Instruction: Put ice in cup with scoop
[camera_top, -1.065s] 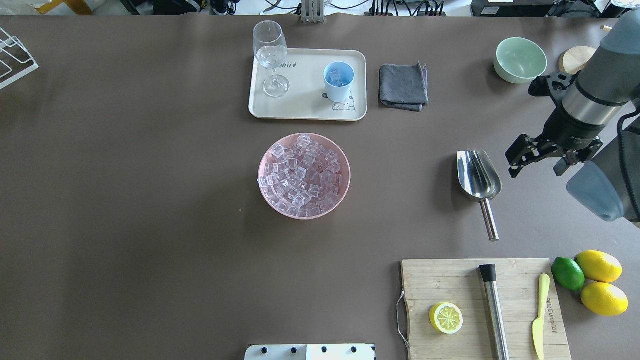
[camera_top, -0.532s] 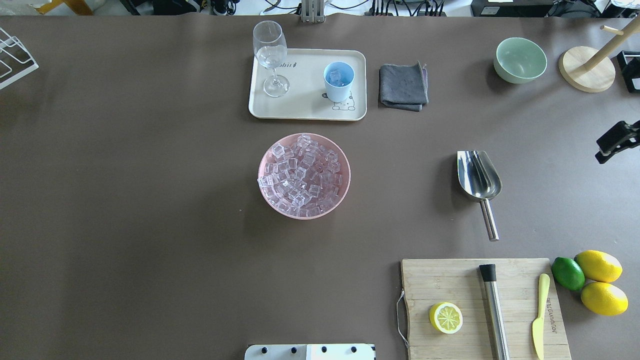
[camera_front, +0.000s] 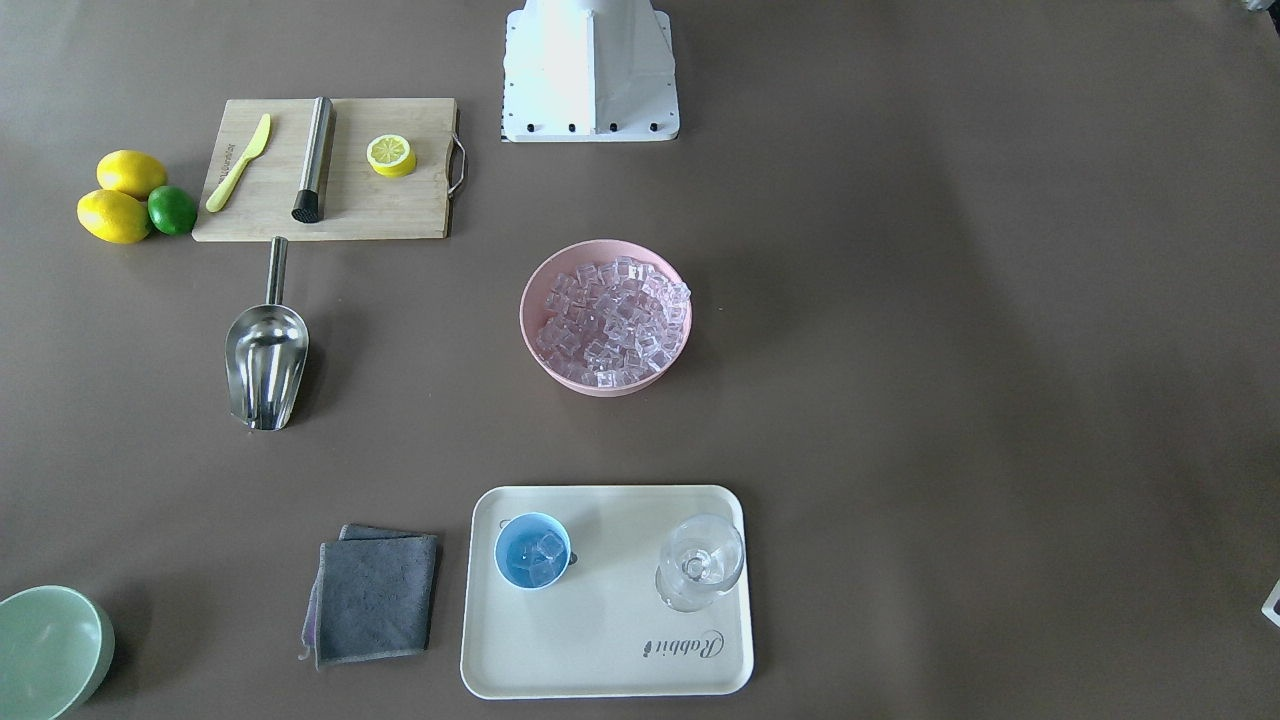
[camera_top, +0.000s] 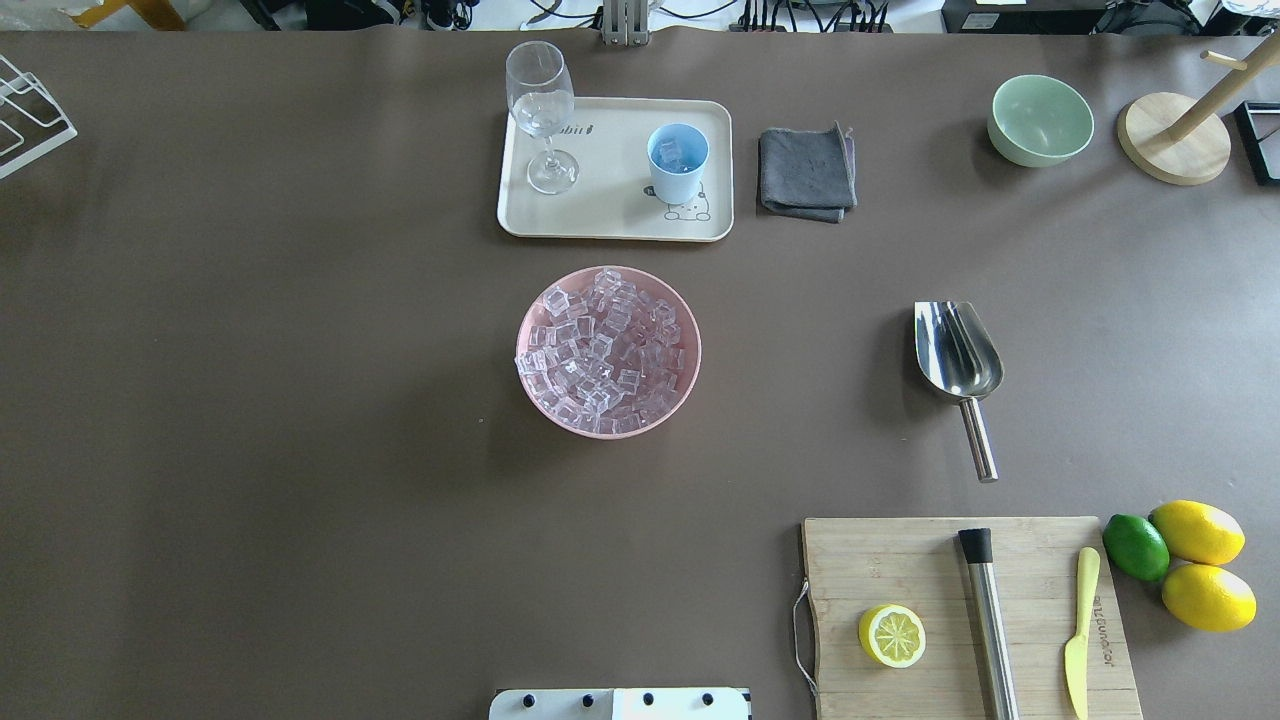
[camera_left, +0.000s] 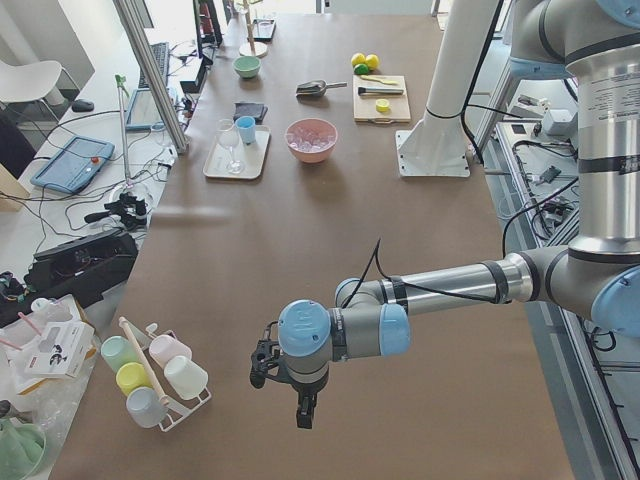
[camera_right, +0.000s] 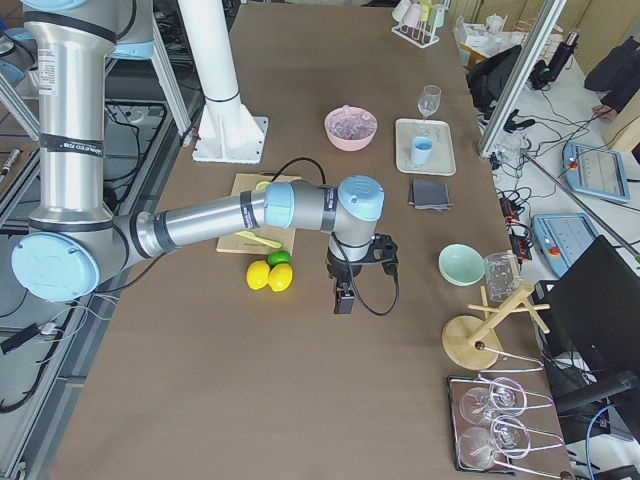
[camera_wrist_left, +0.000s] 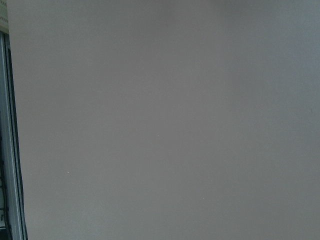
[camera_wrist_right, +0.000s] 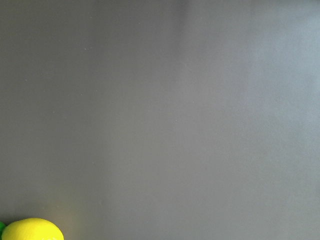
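Note:
The steel scoop (camera_top: 957, 355) lies empty on the table to the right of the pink bowl, handle toward the robot; it also shows in the front view (camera_front: 265, 350). The ice (camera_top: 607, 345) fills the pink bowl (camera_top: 688, 380). The light-blue cup (camera_top: 677, 165) stands on the cream tray (camera_top: 610, 215) with a few cubes inside. My right gripper (camera_right: 343, 300) hangs over bare table beyond the lemons, far from the scoop. My left gripper (camera_left: 300, 410) hovers over the table's far left end. Both show only in the side views, and both are wide open.
A wine glass (camera_top: 541, 105) stands on the tray beside the cup. A grey cloth (camera_top: 806, 172) and a pale green bowl (camera_top: 1040, 120) lie to the tray's right. A cutting board (camera_top: 900, 560) holds a steel rod (camera_top: 988, 620), a half lemon and a knife. Lemons and a lime (camera_top: 1135, 546) sit beside it.
My right arm has drawn back to the right, out of the overhead view. The scoop, the bowl and the cup have not moved.

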